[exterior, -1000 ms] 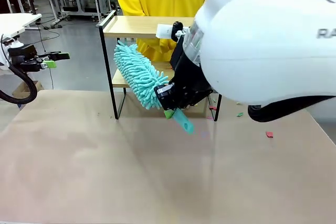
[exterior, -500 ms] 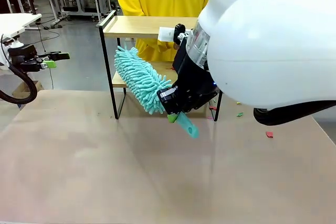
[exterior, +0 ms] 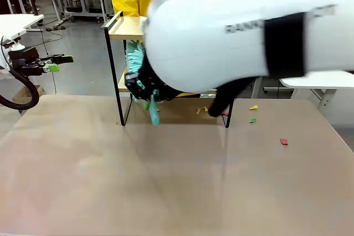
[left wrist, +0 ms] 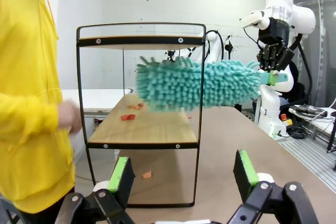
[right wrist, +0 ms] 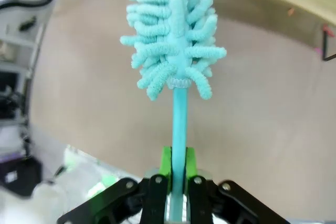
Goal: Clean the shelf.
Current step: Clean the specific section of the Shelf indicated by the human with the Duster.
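Observation:
The shelf [exterior: 114,29] stands at the table's far side, a black frame with two wooden boards [left wrist: 144,127]. My right gripper [exterior: 145,88] is shut on the handle [right wrist: 179,121] of a teal fluffy duster [left wrist: 199,85]. The duster's head reaches in between the two boards from the shelf's open front and hangs a little above the lower one. Red scraps [left wrist: 127,117] lie on that lower board. My left gripper [left wrist: 182,174] is open and holds nothing, well off to the table's left [exterior: 55,63], facing the shelf's end.
A person in a yellow top [left wrist: 31,103] stands behind the shelf. Small coloured scraps [exterior: 284,141] lie on the table right of the shelf, and an orange one [left wrist: 147,174] lies under it. My right arm's white body [exterior: 249,31] blocks much of the front view.
My right arm has swung left across the front camera, carrying the duster to the shelf's left end. The left arm has stayed still.

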